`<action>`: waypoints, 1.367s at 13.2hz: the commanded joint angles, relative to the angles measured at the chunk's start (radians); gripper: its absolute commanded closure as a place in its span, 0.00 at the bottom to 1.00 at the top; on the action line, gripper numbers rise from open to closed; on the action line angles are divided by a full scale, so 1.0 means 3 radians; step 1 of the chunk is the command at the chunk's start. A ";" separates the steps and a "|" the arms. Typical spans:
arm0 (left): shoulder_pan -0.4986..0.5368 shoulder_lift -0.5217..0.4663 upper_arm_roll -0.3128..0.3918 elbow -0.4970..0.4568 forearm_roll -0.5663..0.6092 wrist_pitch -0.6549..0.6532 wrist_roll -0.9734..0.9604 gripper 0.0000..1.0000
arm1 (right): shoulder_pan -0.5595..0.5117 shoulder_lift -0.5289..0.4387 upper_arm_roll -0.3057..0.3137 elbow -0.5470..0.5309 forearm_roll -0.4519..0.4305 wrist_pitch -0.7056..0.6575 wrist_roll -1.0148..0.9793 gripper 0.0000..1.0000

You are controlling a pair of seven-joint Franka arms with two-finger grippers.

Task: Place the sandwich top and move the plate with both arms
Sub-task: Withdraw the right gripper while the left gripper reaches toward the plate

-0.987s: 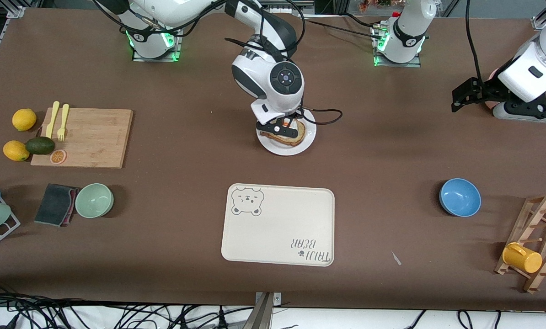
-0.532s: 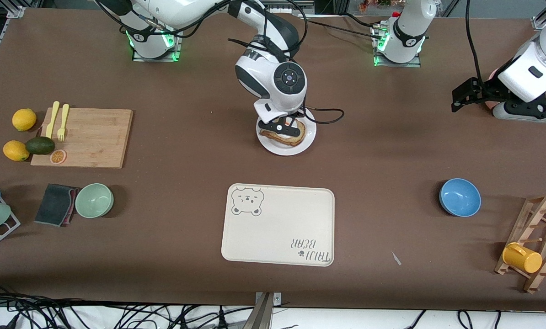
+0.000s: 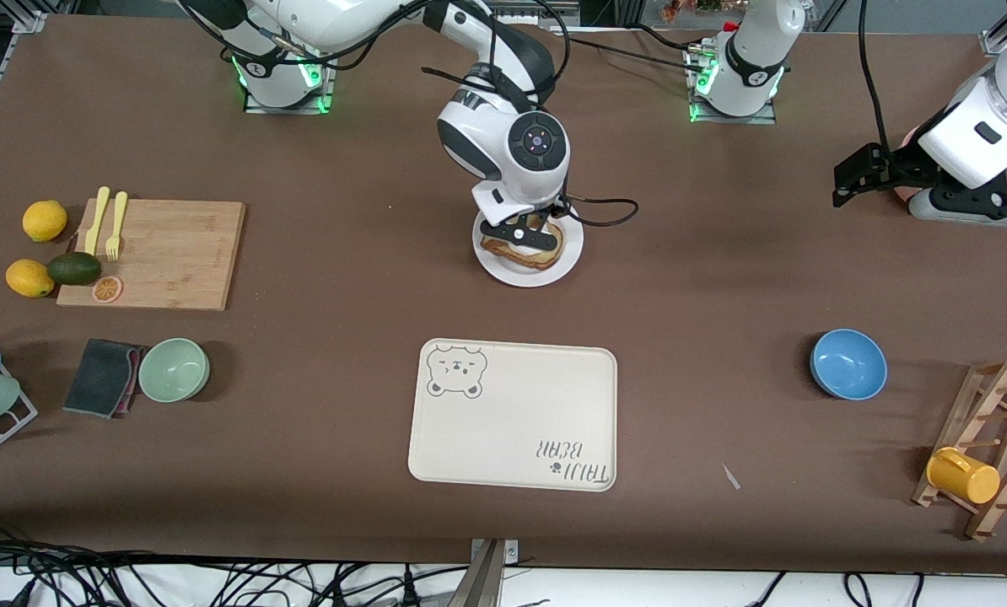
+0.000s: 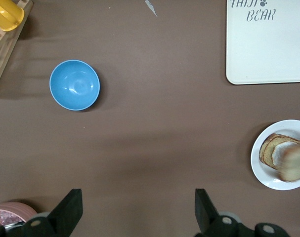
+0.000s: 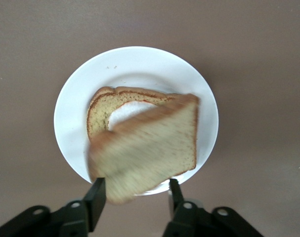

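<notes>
The white plate (image 3: 527, 275) lies mid-table, between the arms' bases and the bear tray. On it rests a bread slice (image 5: 103, 106) with a white egg patch. The sandwich top (image 5: 150, 148), plain brown bread, is tilted and blurred just above that slice, between the fingers of my right gripper (image 5: 136, 186). Those fingers stand apart, one with a gap to the bread. In the front view the right gripper (image 3: 518, 236) hangs over the plate's edge closest to the bases. My left gripper (image 3: 847, 187) waits open over the left arm's end of the table, its fingers (image 4: 70, 207) wide and empty.
The beige bear tray (image 3: 512, 417) lies nearer the front camera than the plate. A blue bowl (image 3: 848, 363) and a wooden rack with a yellow mug (image 3: 963, 475) sit toward the left arm's end. A green bowl (image 3: 174, 369) and cutting board (image 3: 166, 253) sit toward the right arm's end.
My right gripper's fingers have spread apart and the sandwich top has come loose, tipping down over the lower slice. The right wrist shifted slightly. The left arm has not moved.
</notes>
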 commanded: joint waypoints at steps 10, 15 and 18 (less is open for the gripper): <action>0.0127 0.0019 0.0027 0.0041 -0.0068 -0.0304 0.0028 0.00 | -0.0696 -0.0416 -0.0019 0.0166 -0.0015 -0.0223 -0.0327 0.00; 0.0179 -0.0022 0.0073 0.0102 -0.0089 -0.0305 0.0033 0.00 | -0.1284 -0.0672 -0.0115 0.0166 0.0011 -0.0427 -0.1221 0.00; 0.0148 -0.0007 0.0048 0.0102 -0.0089 -0.0305 0.0033 0.00 | -0.1316 -0.0841 -0.0377 0.0156 0.0036 -0.0438 -0.1580 0.00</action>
